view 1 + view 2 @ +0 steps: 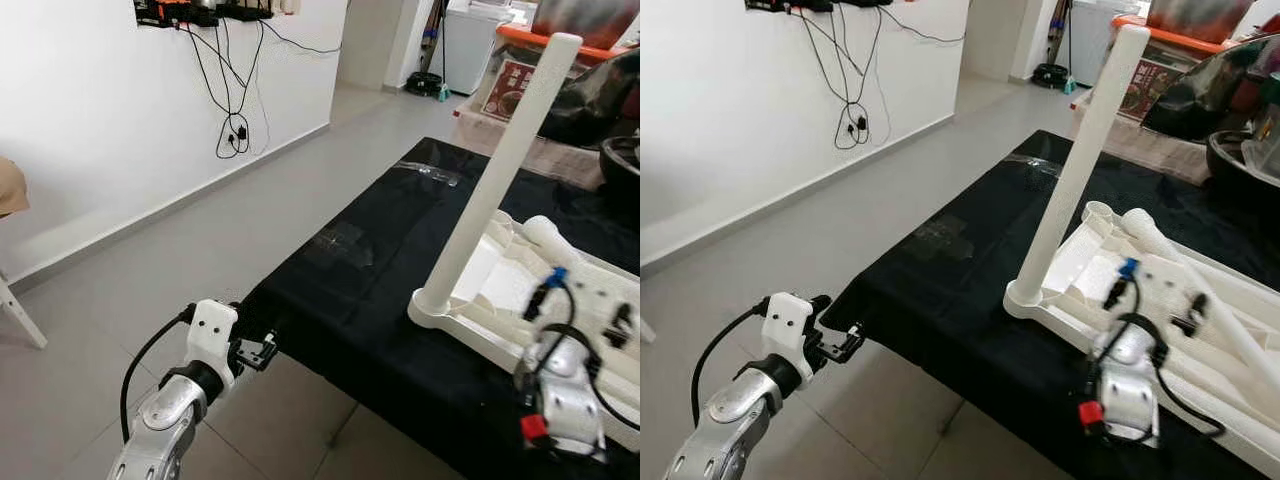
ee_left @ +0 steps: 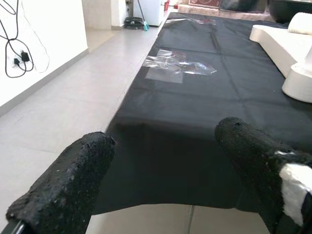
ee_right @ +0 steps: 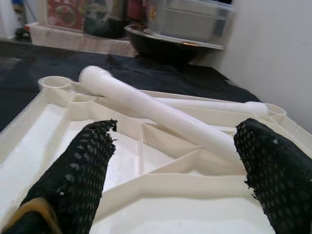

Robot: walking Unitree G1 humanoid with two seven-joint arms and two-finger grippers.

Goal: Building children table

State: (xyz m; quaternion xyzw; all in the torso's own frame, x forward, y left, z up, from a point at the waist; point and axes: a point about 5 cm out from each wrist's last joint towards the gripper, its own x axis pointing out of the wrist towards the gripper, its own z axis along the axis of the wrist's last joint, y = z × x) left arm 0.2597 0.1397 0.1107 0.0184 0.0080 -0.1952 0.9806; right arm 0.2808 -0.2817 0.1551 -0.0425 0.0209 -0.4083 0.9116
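Observation:
A white plastic tabletop (image 1: pixel 1095 275) lies upside down on a black cloth (image 1: pixel 380 270). One white leg (image 1: pixel 500 165) stands upright in its near-left corner socket. A second loose leg (image 3: pixel 161 112) lies across the tabletop's underside (image 3: pixel 146 190), and another thinner leg (image 3: pixel 214 105) rests behind it. My right gripper (image 3: pixel 170 161) hovers open just above the tabletop's near edge, facing the lying leg. My left gripper (image 2: pixel 161 161) is open with nothing between its fingers, held off the cloth's near-left corner above the floor.
Strips of clear tape are stuck on the cloth. Cables (image 1: pixel 235 125) hang down the white wall on the left. Boxes, a dark bowl (image 3: pixel 165 46) and clutter stand beyond the cloth's far edge. Grey tiled floor (image 1: pixel 200 260) stretches to the left.

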